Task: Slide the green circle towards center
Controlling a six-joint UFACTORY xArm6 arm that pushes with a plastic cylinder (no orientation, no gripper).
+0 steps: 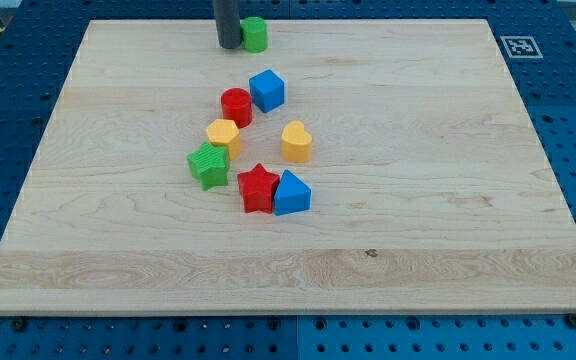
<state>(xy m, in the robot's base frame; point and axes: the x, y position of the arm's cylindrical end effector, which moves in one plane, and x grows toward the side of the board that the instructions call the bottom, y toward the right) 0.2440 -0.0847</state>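
Observation:
The green circle [255,34] stands near the board's top edge, left of the middle. My tip [228,45] rests on the board right beside it, touching or almost touching its left side. The dark rod rises out of the view's top. The other blocks sit in a cluster below, toward the board's middle.
Below the green circle are a blue cube [267,90], a red cylinder [236,106], a yellow hexagon [223,135], a yellow heart [296,141], a green star [208,164], a red star [258,188] and a blue triangular block [291,193]. The wooden board [448,230] lies on a blue pegboard.

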